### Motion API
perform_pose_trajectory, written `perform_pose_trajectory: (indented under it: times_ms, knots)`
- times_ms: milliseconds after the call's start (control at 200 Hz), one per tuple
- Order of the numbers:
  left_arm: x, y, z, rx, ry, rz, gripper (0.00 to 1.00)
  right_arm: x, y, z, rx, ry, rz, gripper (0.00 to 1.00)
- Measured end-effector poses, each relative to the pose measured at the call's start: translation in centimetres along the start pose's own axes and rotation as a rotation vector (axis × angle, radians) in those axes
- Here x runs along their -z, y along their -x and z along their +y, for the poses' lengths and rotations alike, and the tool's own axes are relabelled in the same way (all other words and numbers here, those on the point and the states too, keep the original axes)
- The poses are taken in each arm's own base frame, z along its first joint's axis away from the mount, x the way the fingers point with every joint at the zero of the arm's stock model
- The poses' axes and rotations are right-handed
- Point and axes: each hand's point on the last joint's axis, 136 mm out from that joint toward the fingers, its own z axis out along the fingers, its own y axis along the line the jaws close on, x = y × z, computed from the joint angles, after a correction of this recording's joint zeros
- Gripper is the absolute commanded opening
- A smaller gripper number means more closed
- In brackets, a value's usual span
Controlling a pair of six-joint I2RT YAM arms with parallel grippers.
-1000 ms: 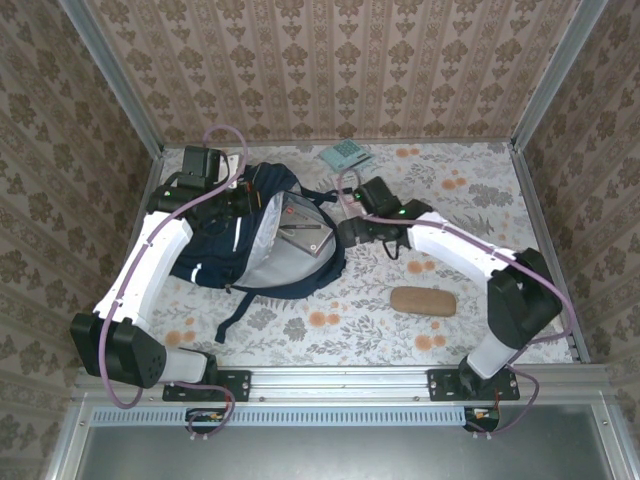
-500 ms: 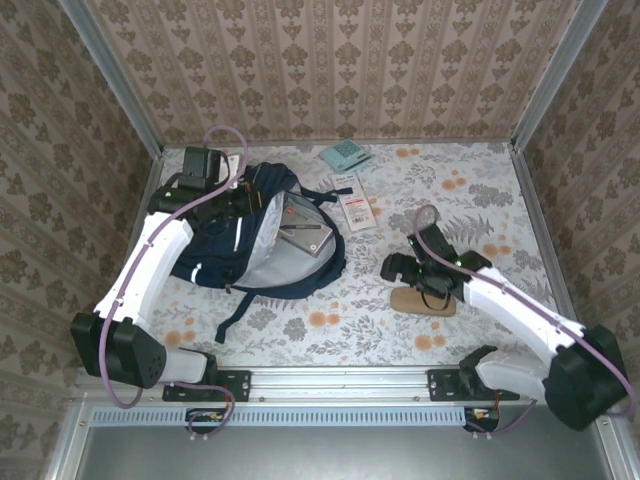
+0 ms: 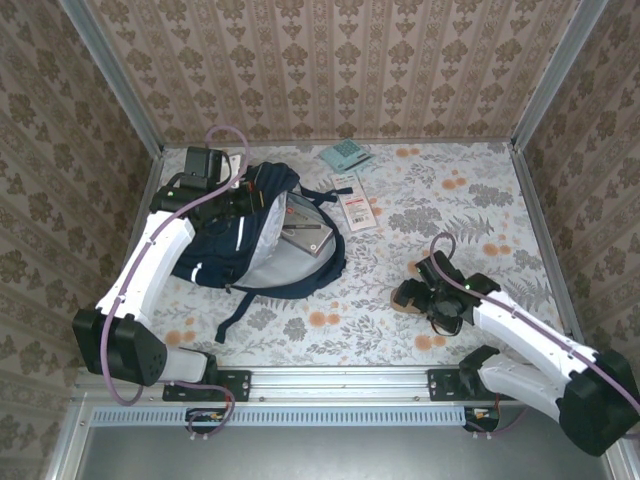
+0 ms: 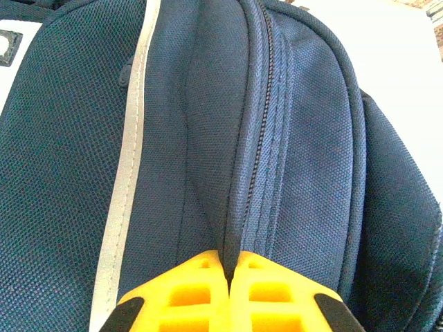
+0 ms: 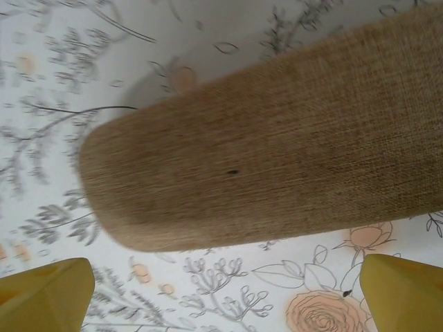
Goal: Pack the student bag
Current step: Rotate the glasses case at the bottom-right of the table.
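White arms [image 3: 150, 265] with black joints [image 3: 120, 350], purple cables [image 3: 222, 129] and yellow fingers [image 4: 194, 290].

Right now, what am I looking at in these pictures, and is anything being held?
Two white robot arms bolted to a table, each ending in a two-finger gripper. The wide picture looks down from above; the close-ups come from cameras on the wrists. On the flowered table lie an open navy backpack, a brown woven case, a teal calculator and a white card. The left gripper is shut, pinching backpack fabric beside a zipper. The right gripper is open over the case, holding nothing.
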Motion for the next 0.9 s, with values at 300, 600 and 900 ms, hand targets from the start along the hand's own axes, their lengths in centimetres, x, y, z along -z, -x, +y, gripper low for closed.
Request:
perform_pose_trajectory:
  times_ms: [300, 600, 900]
  knots:
    - [0.0, 0.0, 0.0, 0.001, 0.0, 0.0, 0.0, -1.1, 1.9, 1.5, 0.052, -0.041, -0.015, 1.0]
    - [0.0, 0.0, 0.0, 0.001, 0.001, 0.001, 0.0, -1.7, 7.0, 4.8, 0.141, -0.077, -0.092, 1.0]
    - [0.0, -0.1, 0.0, 0.001, 0.001, 0.002, 0.0, -2.9, 8.7, 6.4, 0.191, -0.098, -0.092, 1.0]
